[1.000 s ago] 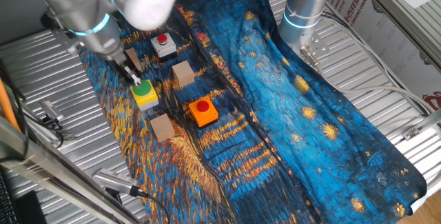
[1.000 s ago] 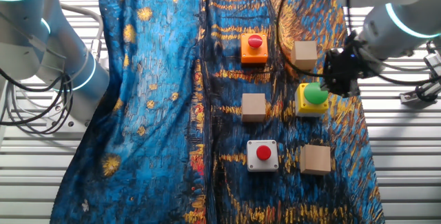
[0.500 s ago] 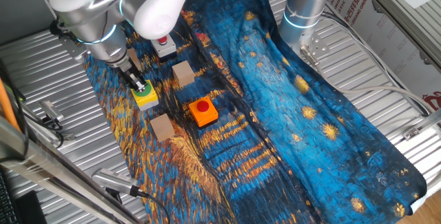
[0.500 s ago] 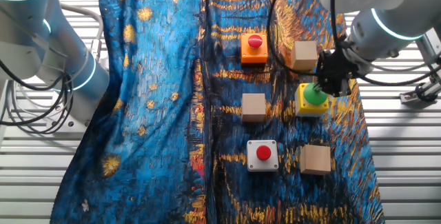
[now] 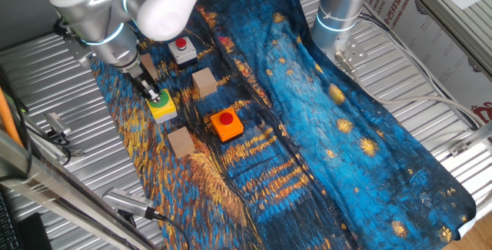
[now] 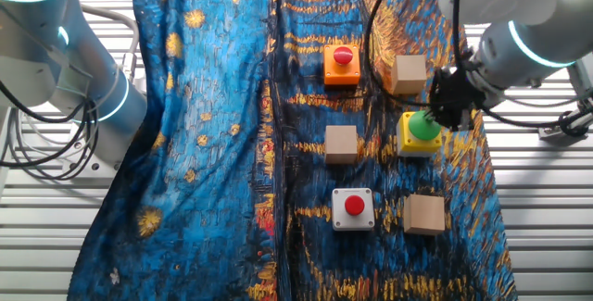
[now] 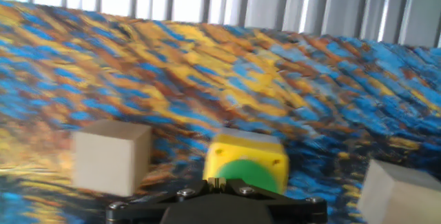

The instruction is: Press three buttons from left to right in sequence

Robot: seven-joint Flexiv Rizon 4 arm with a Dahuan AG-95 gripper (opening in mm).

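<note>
Green button point(image 6: 423, 127) sits under my claw point(image 6: 443, 116), whose tip touches its cap at 2 o'clock; the fingers are pressed together. Orange button point(image 6: 342, 64) lies at 10 o'clock from it, white button point(image 6: 353, 208) at 7 o'clock. 3 cubes surround them: cube point(image 6: 409, 73), cube point(image 6: 340, 144), cube point(image 6: 423, 215), all on the blue cloth point(image 6: 213, 106).

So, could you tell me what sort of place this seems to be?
Probably a robotics lab bench: a ridged metal table, a second robot arm standing by, and box buttons with wooden cubes on a patterned cloth.
</note>
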